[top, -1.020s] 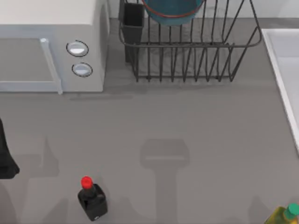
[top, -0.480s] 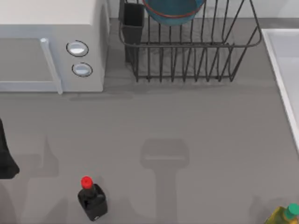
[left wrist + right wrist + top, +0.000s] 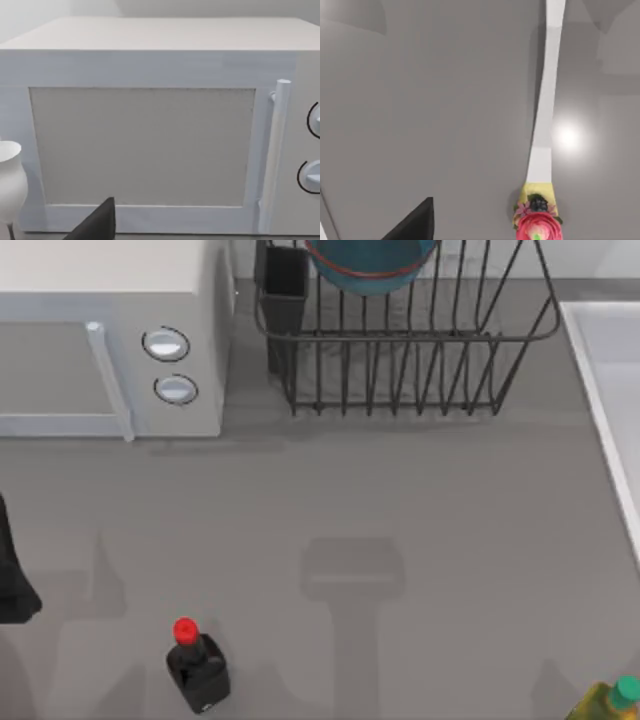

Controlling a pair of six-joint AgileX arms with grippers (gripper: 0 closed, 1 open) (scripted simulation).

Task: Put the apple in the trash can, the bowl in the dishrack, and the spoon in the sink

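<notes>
The left arm (image 3: 12, 580) sat parked at the desk's left edge; whether either arm's fingers were open or closed could not be told; the bowl (image 3: 372, 264) rested in the dishrack (image 3: 420, 350); the sink (image 3: 610, 390) lay at the right edge; the desk's (image 3: 400, 500) middle lay open; a microwave (image 3: 110, 340) stood rear left; a dark bottle (image 3: 197, 668) stood near front.

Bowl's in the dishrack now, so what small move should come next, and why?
Probably swing the left arm away from the microwave to look for the remaining items. The bowl already sits in the dishrack, and the left wrist camera faces the microwave's door at close range, so it is not looking at the table.
</notes>
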